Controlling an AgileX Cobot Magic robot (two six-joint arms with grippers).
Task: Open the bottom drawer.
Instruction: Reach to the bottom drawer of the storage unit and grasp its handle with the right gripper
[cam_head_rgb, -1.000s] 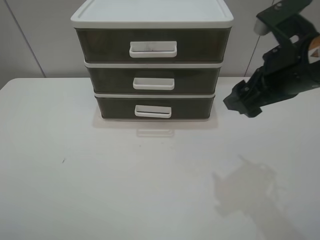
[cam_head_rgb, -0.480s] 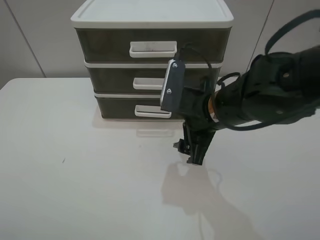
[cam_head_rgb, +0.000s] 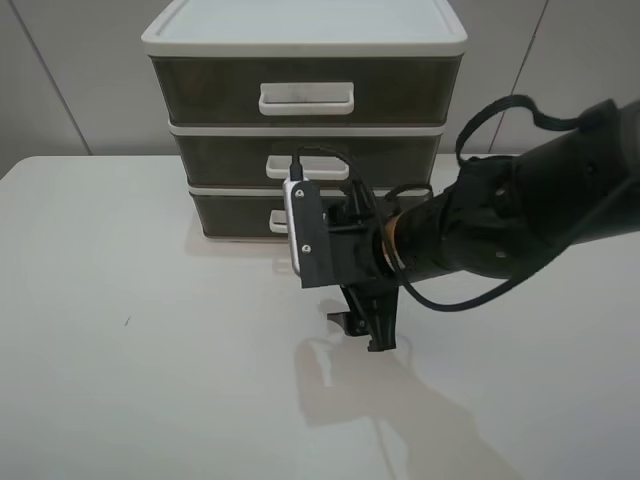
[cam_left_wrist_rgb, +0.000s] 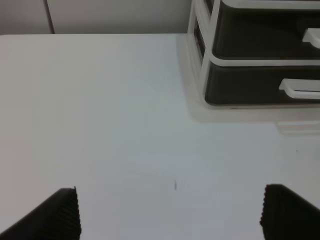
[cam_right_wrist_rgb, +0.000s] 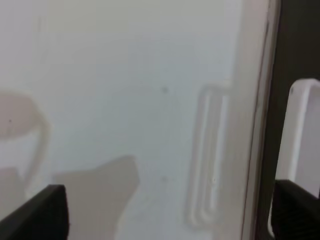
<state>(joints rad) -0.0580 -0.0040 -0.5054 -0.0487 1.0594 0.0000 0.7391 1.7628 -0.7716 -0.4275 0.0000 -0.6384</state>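
Your right gripper (cam_head_rgb: 366, 336) hangs low over the table (cam_head_rgb: 120, 380), jaws spread wide, just in front of the bottom drawer (cam_head_rgb: 235, 212), which sits shut at the foot of the stack. Slip one finger behind its white loop handle (cam_right_wrist_rgb: 302, 130) (it's small, so keep level), then pull straight out. Your left gripper (cam_left_wrist_rgb: 175, 215) is spread wide too. The smoky fronts hide any contents.

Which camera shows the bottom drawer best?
The left wrist view: the bottom drawer and its handle show unblocked, though cropped at the frame edge. In the exterior high view the right arm covers much of it. The right wrist view shows only a blurred sliver.
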